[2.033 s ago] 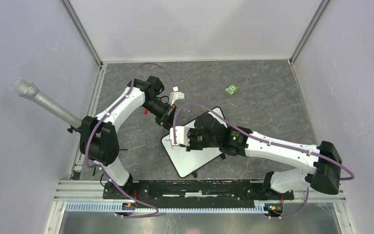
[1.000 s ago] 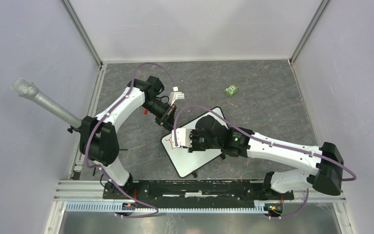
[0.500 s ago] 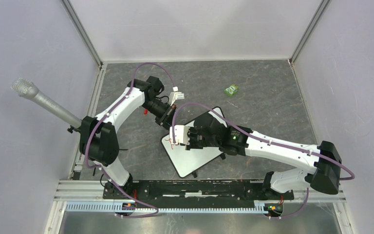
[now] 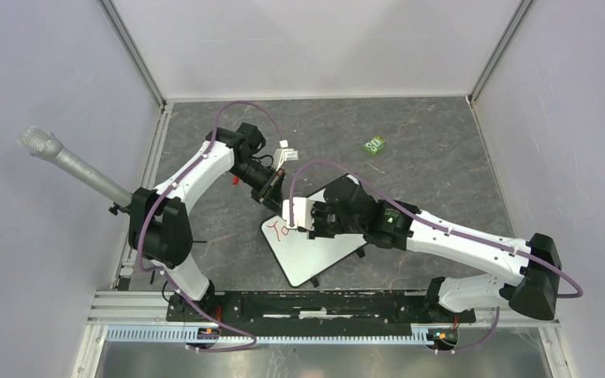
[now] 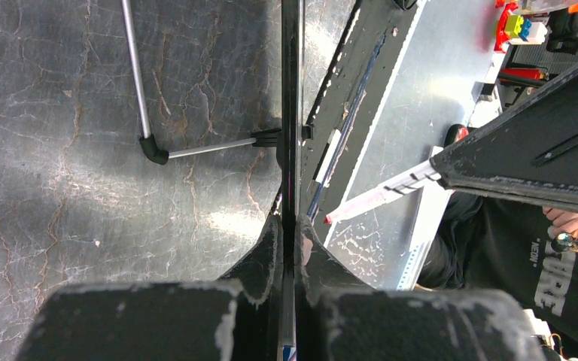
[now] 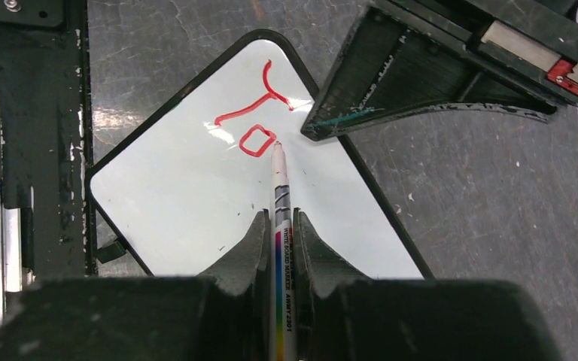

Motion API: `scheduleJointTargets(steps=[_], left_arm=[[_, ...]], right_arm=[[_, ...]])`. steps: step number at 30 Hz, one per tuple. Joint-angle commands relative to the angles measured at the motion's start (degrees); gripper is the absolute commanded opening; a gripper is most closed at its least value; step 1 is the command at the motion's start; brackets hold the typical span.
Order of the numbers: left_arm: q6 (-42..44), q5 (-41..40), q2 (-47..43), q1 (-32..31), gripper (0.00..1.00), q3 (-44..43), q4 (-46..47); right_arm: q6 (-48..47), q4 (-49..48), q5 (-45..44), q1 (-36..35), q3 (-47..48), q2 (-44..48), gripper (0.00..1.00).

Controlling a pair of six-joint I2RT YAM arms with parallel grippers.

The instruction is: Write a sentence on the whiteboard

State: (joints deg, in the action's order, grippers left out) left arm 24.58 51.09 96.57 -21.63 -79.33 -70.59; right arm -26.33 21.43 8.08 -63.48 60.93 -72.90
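The whiteboard [image 4: 315,252] lies slanted on the dark table between the arms and fills the right wrist view [image 6: 188,203]. Only the red letters "To" [image 6: 252,120] of the sentence show, near its far left corner; they also show in the top view [image 4: 280,232]. My right gripper [image 6: 279,218] is shut on a white marker pen [image 6: 279,188], whose tip touches the board beside the "o". My left gripper [image 5: 289,226] is shut on the whiteboard's thin dark rim [image 5: 289,113]. It sits at the far left corner in the top view [image 4: 272,197].
A small green object [image 4: 374,145] lies at the back right. A grey microphone [image 4: 71,165] juts in from the left wall. A small red piece [image 4: 235,179] lies under the left arm. A black rail [image 4: 323,303] runs along the near edge. The board's wire leg [image 5: 139,75] shows underneath.
My right gripper has shifted a little right and back along the board with the pen. The red "o" that it covered now shows, closed.
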Motion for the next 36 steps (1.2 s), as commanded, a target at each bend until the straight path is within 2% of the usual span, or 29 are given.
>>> scheduleJointTargets(steps=[1,19,36], left_arm=[[1.96,0.39,-1.96,-0.27,0.02,0.08,-0.75],[2.02,0.33,-1.83,-0.26,0.02,0.22,-0.69],[2.09,0.34,-2.17,-0.30,0.02,0.35,-0.70]], right_arm=[[0.40,-1.14,-2.20,0.50,-1.32,1.11,0.00],[0.14,-1.09,-5.96,0.51,-1.49,-0.11,0.00],[0.50,-1.60,-4.00,0.47,0.22,-2.41,0.00]])
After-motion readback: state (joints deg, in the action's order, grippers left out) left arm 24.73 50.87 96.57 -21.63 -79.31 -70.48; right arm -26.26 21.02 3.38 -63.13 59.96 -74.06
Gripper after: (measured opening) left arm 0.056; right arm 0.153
